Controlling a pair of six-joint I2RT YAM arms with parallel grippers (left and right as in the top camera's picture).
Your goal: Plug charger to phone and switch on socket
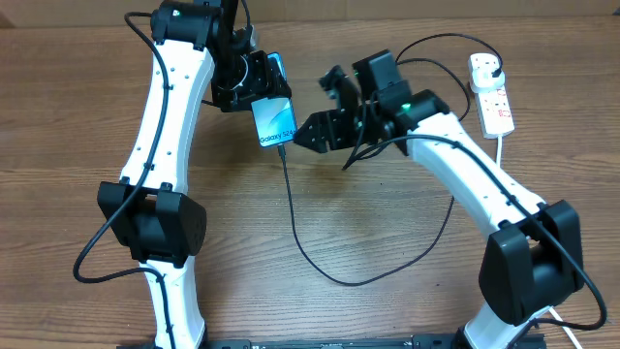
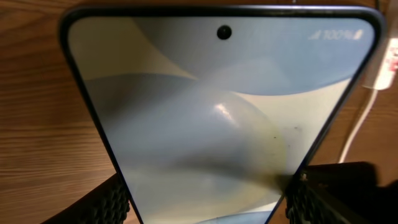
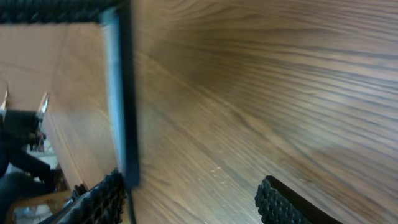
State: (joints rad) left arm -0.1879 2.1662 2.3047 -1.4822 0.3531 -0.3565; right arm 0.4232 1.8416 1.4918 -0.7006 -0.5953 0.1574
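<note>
Left jaws around phone (image 2: 211, 124), lower end off-frame; right jaws apart.

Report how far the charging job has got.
Looks done: the charger cable meets the bottom edge of the phone, and a white plug sits in the socket. In hand: the left gripper grips the phone; the right gripper is open beside it. Left: switching the socket on; its switch state is unreadable here.

Brown wood-grain table (image 1: 387, 310), bare surface
</note>
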